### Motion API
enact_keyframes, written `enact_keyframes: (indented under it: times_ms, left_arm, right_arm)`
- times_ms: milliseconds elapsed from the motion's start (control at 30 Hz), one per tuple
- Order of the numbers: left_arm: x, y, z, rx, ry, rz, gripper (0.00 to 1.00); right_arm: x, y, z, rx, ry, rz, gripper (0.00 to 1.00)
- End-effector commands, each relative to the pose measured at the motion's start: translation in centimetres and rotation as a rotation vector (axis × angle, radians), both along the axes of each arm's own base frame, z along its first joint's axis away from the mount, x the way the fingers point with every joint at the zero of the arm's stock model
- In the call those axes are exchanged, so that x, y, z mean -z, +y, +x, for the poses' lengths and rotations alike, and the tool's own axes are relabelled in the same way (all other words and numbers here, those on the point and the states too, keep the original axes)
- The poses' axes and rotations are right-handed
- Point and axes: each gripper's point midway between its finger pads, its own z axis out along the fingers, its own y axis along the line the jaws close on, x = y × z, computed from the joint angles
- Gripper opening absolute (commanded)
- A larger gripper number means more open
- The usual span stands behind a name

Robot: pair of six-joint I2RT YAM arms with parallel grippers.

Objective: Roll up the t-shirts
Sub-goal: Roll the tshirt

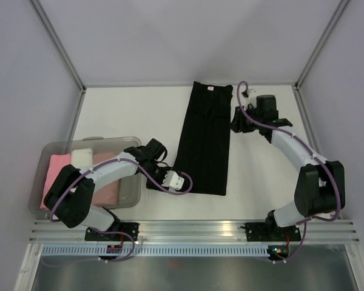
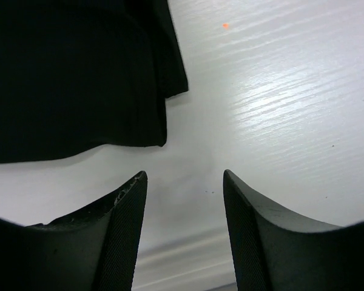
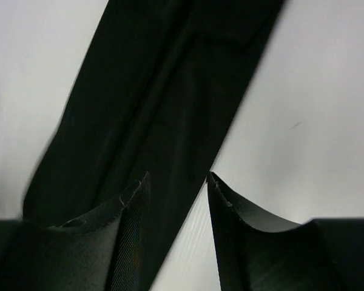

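One black t-shirt (image 1: 205,142) lies in the middle of the white table (image 1: 127,115). It is folded into a long narrow strip that runs from the far side to the near side. Its small neck label (image 1: 210,88) is at the far end. The strip is flat and no part of it is rolled.

The left gripper (image 1: 177,180) is at the near left corner of the strip, just beside its edge. In the left wrist view the left gripper (image 2: 183,176) has its two fingers apart, and only bare table shows between them. The hem of the black t-shirt (image 2: 67,79) lies a little beyond the fingertips and does not touch them. A small orange speck (image 2: 225,25) is on the table further away.

The right gripper (image 1: 238,120) is at the right of the strip, near its far end. In the right wrist view the right gripper (image 3: 177,177) also has its fingers apart. The edge of the black t-shirt (image 3: 164,103) passes below the gap, but nothing is clamped. This view is a little blurred.

A clear plastic bin (image 1: 91,139) stands at the left of the table, partly under the left arm. A pink roll (image 1: 54,170) and a white roll (image 1: 82,156) lie inside it.
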Motion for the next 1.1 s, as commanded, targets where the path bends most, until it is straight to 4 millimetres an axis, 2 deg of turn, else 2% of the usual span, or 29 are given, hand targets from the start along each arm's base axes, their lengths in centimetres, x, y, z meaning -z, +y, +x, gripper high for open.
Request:
enact_keyframes:
  times_ms: [0,33,67,100,133,167,200,233,267,300,367,433,500,633,867,933,1067]
  left_arm:
    - [-1.0,-2.2,0.0,0.19,-0.092,-0.142,0.59]
    - [-0.9,-2.2,0.0,0.2,-0.094,-0.143,0.59]
    - [-0.8,-2.4,0.2,0.209,-0.103,-0.147,0.59]
    - [-0.7,-2.5,0.2,0.214,-0.104,-0.154,0.59]
    - [-0.7,-2.7,0.3,0.23,-0.112,-0.163,0.59]
    - [-0.6,-2.9,0.4,0.244,-0.122,-0.168,0.59]
    - [-0.4,-2.9,0.3,0.253,-0.122,-0.17,0.59]
    - [-0.5,-3.1,0.2,0.277,-0.134,-0.179,0.59]
    - [-0.1,-2.9,0.0,0.284,-0.129,-0.178,0.59]
    - [0.1,-2.8,-0.4,0.295,-0.124,-0.178,0.59]
    - [0.6,-2.9,-1.2,0.329,-0.117,-0.19,0.6]
    - [0.8,-3.1,-1.7,0.352,-0.116,-0.197,0.6]
    - [0.8,-3.6,-1.4,0.344,-0.124,-0.204,0.6]
    - [0.5,-4.1,0.0,0.311,-0.161,-0.199,0.6]
    - [2.1,-3.4,-0.6,0.321,-0.137,-0.166,0.58]
    - [2.1,-3.5,-0.8,0.327,-0.13,-0.172,0.56]
    - [2.2,-3.7,-0.8,0.332,-0.121,-0.18,0.47]
  right_arm:
    - [5.6,4.9,-9.1,-0.432,0.074,-0.187,0.5]
    - [6.1,5.7,-11.1,-0.53,0.065,-0.221,0.51]
    - [5.2,6.5,-12.8,-0.649,-0.006,-0.251,0.52]
    - [5.6,7.0,-14.5,-0.721,-0.015,-0.269,0.52]
    - [6.8,7.6,-17.0,-0.805,-0.012,-0.272,0.54]
    - [5.7,7.7,-17.9,-0.837,-0.088,-0.279,0.55]
    - [5.4,7.8,-18.1,-0.879,-0.161,-0.31,0.56]
    - [6.6,7.6,-19.6,-0.916,-0.167,-0.317,0.58]
    - [5.9,7.7,-20.1,-0.942,-0.242,-0.339,0.59]
    - [7.0,7.4,-21.2,-1.014,-0.27,-0.382,0.59]
    - [7.5,7.6,-22.2,-1.079,-0.312,-0.443,0.59]
    - [9.3,7.9,-23.7,-1.187,-0.302,-0.502,0.59]
    - [10.3,8.6,-24.9,-1.271,-0.293,-0.54,0.59]
    - [12.2,8.7,-25.3,-1.344,-0.267,-0.616,0.57]
    - [14.4,8.2,-25.2,-1.408,-0.236,-0.668,0.54]
    - [14.9,8.3,-25.0,-1.413,-0.237,-0.675,0.5]
    - [15.4,8.2,-24.8,-1.423,-0.242,-0.695,0.37]
